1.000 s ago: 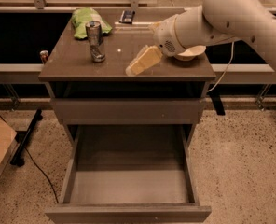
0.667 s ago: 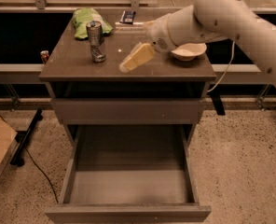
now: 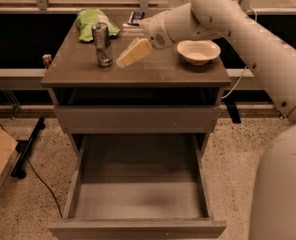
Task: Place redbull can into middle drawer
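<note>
A grey-brown cabinet (image 3: 163, 70) stands on speckled floor, its middle drawer (image 3: 138, 200) pulled out low in front. Above the cabinet top the gripper (image 3: 132, 53) hangs just right of the redbull can (image 3: 100, 35), apart from it; it is fully open. The slim silver can stands upright before a green bag (image 3: 89, 20), well left of a white bowl (image 3: 198, 51).
</note>
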Robot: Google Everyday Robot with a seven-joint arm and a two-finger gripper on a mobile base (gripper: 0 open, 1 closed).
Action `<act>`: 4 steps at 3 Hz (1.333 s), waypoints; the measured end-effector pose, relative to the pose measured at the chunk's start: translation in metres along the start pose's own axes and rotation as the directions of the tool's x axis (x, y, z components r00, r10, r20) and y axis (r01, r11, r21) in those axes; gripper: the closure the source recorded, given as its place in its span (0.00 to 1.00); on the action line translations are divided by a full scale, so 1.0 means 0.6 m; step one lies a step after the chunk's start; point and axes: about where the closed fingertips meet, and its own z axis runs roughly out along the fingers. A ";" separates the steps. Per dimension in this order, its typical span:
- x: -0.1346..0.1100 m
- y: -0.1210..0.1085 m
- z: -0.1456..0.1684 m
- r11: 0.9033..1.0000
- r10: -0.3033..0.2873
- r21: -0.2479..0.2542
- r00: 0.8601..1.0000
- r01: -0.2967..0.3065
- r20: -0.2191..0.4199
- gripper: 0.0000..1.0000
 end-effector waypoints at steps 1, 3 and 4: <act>-0.015 -0.010 0.037 0.999 0.002 -0.034 1.000 -0.001 0.025 0.00; -0.041 0.003 0.114 0.991 0.023 -0.135 0.997 -0.012 0.074 0.00; -0.070 -0.003 0.143 0.991 0.055 -0.132 0.986 -0.034 0.160 0.00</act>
